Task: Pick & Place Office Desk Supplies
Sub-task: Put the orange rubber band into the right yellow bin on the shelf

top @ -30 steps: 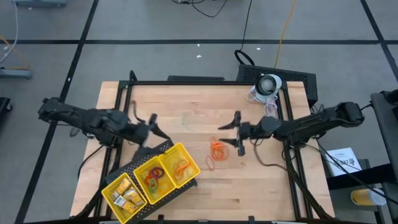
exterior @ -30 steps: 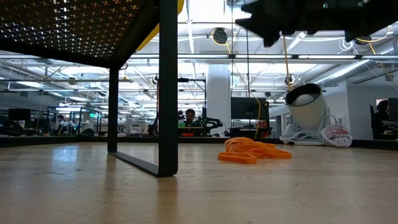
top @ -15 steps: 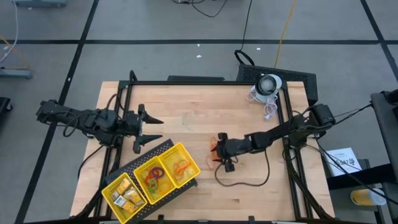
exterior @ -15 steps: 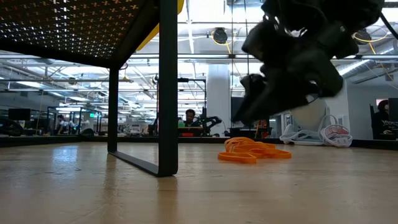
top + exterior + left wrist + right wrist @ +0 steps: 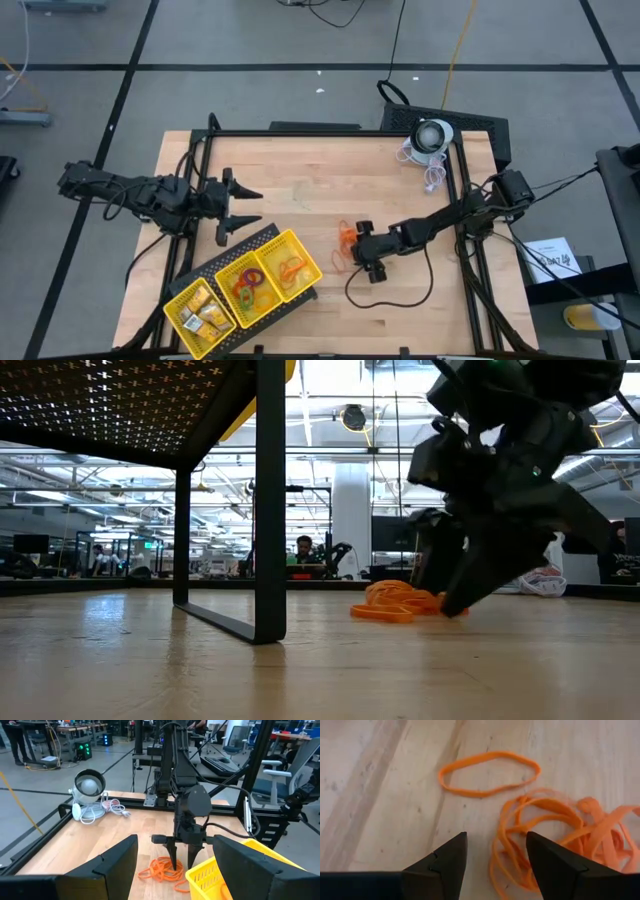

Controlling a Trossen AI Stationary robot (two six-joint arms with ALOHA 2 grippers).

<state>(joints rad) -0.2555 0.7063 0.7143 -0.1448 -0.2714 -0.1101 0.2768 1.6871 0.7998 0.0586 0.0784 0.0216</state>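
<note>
Lowered since a second ago, the right end effector point(image 5: 357, 243) now stands over the pile of orange rubber bands point(image 5: 347, 238) on the table point(image 5: 300, 170), fingers point(image 5: 442, 862) spread and gripping nothing, tips straddling the pile's edge. One loose band point(image 5: 487, 772) lies just beside the pile. Well apart from the pile, the left end effector point(image 5: 238, 208) hangs open and empty by the yellow tray point(image 5: 300, 246), which holds more supplies.
</note>
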